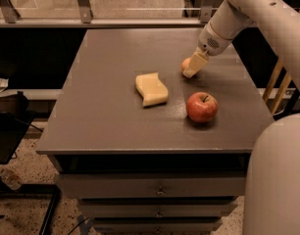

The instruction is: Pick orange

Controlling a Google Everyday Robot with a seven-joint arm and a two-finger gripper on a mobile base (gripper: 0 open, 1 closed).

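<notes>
Sitting on the far right part of the table (101,111), the orange (185,64) peeks out just left of the end effector (190,71), which slants down onto it from the upper right. Whether it is grasping the fruit or released, I cannot tell. An apple (202,106) and a yellow block (151,88) lie nearer the front.

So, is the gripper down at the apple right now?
No, the gripper is at the orange farther back on the table, while the apple sits apart, nearer the front edge.
</notes>
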